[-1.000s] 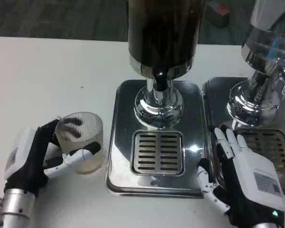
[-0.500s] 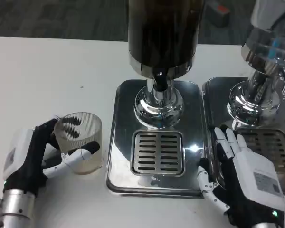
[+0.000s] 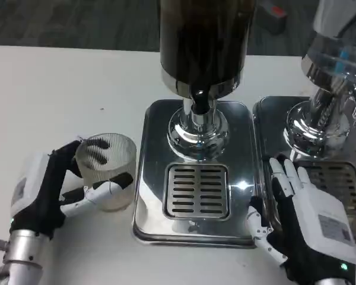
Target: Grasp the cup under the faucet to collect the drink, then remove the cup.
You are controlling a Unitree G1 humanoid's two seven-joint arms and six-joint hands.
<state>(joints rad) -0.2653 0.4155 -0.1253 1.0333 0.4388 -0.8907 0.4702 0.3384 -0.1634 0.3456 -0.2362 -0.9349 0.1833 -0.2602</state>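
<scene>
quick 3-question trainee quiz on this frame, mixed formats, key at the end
1. True or false: the cup stands on the drip grate under the faucet.
2. Which hand holds the cup? A) left hand B) right hand C) neither
3. Fill in: the right hand's fingers are spread, and it holds ____.

Key: 1 false, the cup is held just above the white table left of the metal tray. 2 A. 3 nothing.
</scene>
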